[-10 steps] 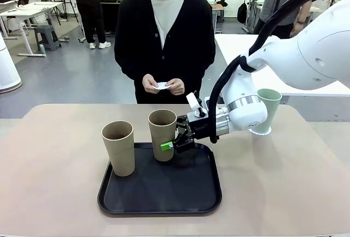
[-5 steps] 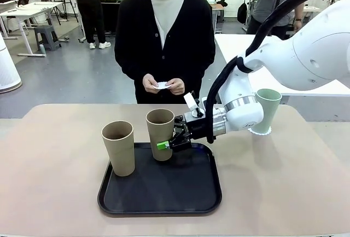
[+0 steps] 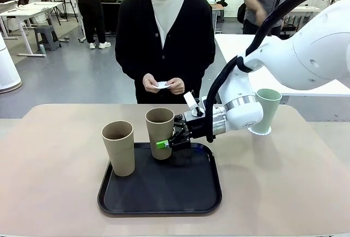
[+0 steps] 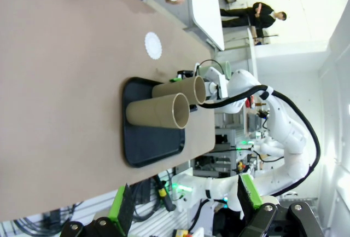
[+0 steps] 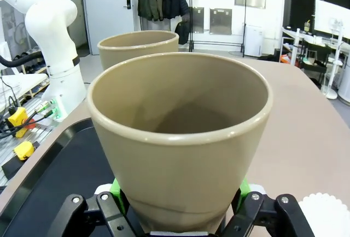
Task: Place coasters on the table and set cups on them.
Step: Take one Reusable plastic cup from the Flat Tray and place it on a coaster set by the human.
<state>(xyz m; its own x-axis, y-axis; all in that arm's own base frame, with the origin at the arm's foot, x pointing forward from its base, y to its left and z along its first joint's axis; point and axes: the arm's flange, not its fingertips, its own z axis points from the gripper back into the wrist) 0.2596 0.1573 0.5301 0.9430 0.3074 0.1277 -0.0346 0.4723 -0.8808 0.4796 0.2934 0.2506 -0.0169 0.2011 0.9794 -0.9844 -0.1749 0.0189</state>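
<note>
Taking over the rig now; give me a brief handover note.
Left gripper: open, empty.
Right gripper: shut on tan-brown tapered cup at the black tray.
Second tan cup: on the tray.
Done: pale mint green cup stands on a white scalloped paper coaster.
One bare coaster lies on the beige table; the person's hands hold a white piece, likely another.
Left: both tan cups.

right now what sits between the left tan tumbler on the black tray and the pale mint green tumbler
In the front view: the other tan tumbler, held by the right gripper, and that arm's white wrist.
</note>
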